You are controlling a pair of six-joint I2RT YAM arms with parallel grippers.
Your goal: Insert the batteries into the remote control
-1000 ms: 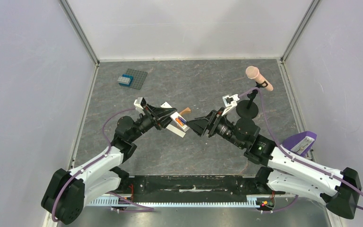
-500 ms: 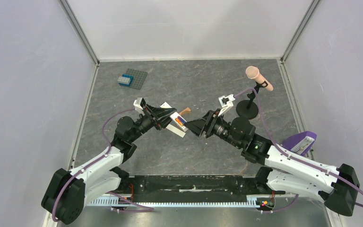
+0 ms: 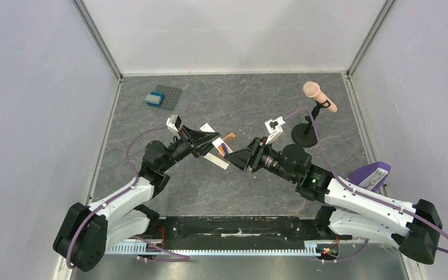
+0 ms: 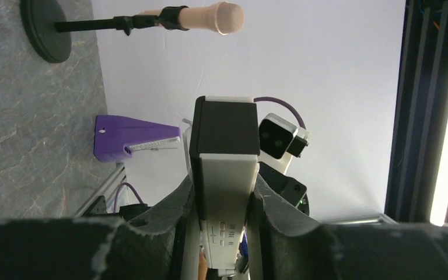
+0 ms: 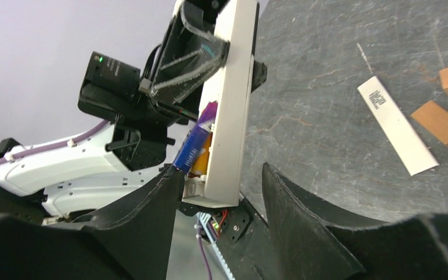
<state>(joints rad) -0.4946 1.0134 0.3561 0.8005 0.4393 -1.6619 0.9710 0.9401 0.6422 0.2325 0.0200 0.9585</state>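
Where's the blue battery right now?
In the right wrist view, the blue battery sits tilted at the near end of the remote, beside the orange battery; the left gripper holds the remote.

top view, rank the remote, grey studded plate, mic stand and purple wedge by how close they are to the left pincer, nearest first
1. remote, gripped in the left pincer itself
2. grey studded plate, back left
3. mic stand, to the right
4. purple wedge, far right edge
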